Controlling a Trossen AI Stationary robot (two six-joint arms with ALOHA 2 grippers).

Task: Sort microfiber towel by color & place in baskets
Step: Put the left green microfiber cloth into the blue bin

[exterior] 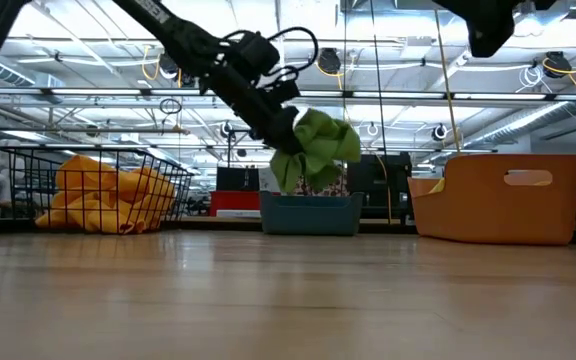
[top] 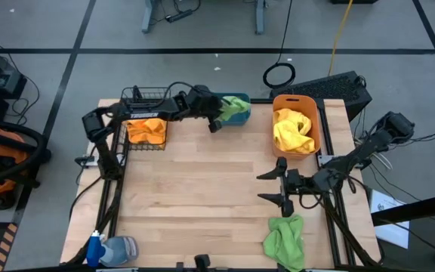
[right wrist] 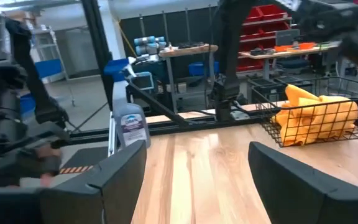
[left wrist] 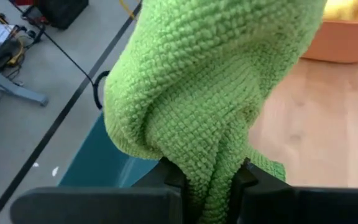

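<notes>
- The left gripper [top: 219, 113] is clamped on a green towel [exterior: 315, 150]; in the left wrist view the cloth [left wrist: 210, 93] is squeezed between the two dark fingers [left wrist: 178, 177] and bulges out in front of them.
- Directly under this gripper stands the teal tub [exterior: 310, 213]. The towel hangs above its opening, and its lower folds look to be at the rim or just inside; I cannot tell if they touch the bottom.
- So the step in hand, as I judge it, is the placing of this green towel in the teal tub. The next move calls for lowering a little, opening the fingers, and lifting away without dragging the cloth back out.
- Just beside the left gripper, on the side of its own arm, is the black wire basket [top: 138, 97] with orange towels [top: 146, 130] inside.
- Farther from it, on the other side of the tub, is the orange bin [top: 314, 128] holding a yellow towel [top: 293, 130].
- The right gripper [top: 282, 187] waits well apart from the left one, with its fingers spread wide and holding nothing.
- Just beside the right gripper, toward the table edge, a second green towel [top: 285, 240] lies on the table [top: 202, 189]; it seems to be the next piece to sort.
</notes>
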